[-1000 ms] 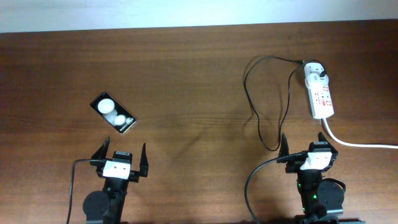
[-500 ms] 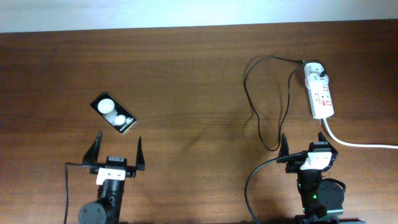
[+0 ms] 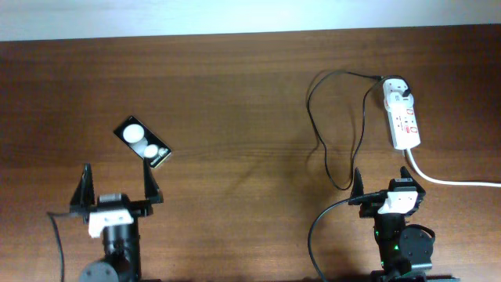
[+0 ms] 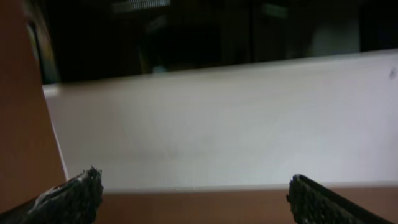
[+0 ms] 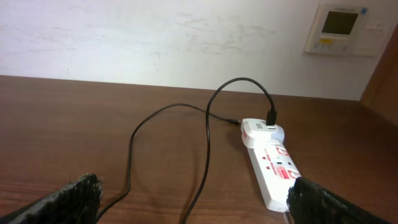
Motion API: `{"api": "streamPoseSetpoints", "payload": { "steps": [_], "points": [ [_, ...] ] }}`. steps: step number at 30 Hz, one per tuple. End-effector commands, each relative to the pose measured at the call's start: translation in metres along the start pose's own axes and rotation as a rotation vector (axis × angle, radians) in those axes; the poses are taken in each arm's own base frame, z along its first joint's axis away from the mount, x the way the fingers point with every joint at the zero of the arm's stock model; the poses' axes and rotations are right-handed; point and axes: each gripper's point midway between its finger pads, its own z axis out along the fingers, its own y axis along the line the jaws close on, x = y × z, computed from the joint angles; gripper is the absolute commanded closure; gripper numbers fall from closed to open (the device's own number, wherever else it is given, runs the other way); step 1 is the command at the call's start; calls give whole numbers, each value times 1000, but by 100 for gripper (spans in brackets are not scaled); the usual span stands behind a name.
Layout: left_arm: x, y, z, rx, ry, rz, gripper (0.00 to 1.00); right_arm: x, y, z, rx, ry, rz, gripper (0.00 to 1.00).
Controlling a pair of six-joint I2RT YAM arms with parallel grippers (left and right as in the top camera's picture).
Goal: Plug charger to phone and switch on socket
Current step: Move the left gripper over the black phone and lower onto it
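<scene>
The phone [image 3: 143, 142], black with two white round patches, lies at an angle on the left of the table, just beyond my left gripper [image 3: 117, 188]. That gripper is open and empty; its wrist view [image 4: 193, 190] shows wall, a dark window above it and the table's far edge. The socket [image 3: 401, 117] lies at the right with the charger's white adapter [image 3: 396, 84] plugged in at its far end. The charger cable [image 3: 317, 133] loops down toward my right gripper [image 3: 382, 186], which is open and empty. The right wrist view [image 5: 193, 190] shows the socket [image 5: 273, 168], adapter [image 5: 260, 129] and cable [image 5: 208, 143].
The socket's thick white cord [image 3: 446, 180] runs off to the right edge, past my right arm. A wall controller [image 5: 341, 28] hangs on the far wall. Bare wooden table [image 3: 235, 102] lies between phone and socket.
My left arm has moved left and up. The right arm, phone, socket and cable have not moved.
</scene>
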Motion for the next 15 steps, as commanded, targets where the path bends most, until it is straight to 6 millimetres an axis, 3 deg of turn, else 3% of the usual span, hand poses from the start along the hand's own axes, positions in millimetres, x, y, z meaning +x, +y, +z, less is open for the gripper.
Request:
{"api": "streamPoseSetpoints", "payload": {
  "steps": [1, 4, 11, 15],
  "points": [
    [-14, 6, 20, -21, 105, -17, 1, 3, 1, 0, -4, 4, -7, 1],
    [-8, 4, 41, -5, 293, -41, 1, 3, 1, 0, -4, 4, -7, 1],
    [28, -5, 76, 4, 744, -107, 1, 3, 1, 0, -4, 4, -7, 1],
    [60, -20, 70, 69, 912, -114, 1, 3, 1, 0, -4, 4, -7, 1]
  ]
}}
